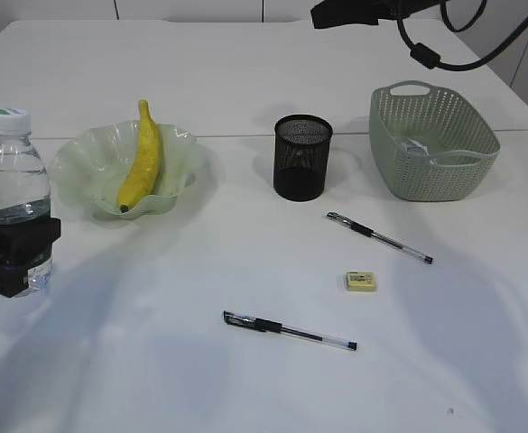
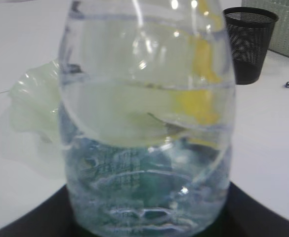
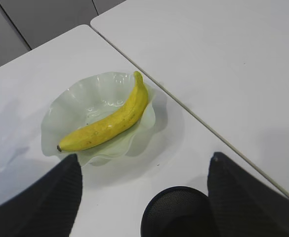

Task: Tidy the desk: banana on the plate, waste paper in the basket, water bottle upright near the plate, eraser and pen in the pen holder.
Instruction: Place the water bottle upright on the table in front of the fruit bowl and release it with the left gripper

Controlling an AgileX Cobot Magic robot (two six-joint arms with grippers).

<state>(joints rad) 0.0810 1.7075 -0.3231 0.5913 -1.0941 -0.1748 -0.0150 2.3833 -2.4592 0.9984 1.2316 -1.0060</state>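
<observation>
From the exterior, the left end effector (image 1: 11, 255) clamps the upright water bottle (image 1: 11, 180) beside the plate (image 1: 178, 158) holding the banana (image 1: 143, 170); its wrist view fills with bottle; the right wrist shows spread jaws above the pen holder (image 3: 176, 212).

Black boxy left pincer (image 1: 11, 257); black right arm (image 1: 354, 13) with looping cables (image 1: 444, 54).

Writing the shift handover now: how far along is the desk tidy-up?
Done: banana lies on the plate, and what looks like paper is in the basket. In hand: the left gripper holds the water bottle upright, left of the plate. Left: two pens and the eraser lie on the table, outside the pen holder.
</observation>
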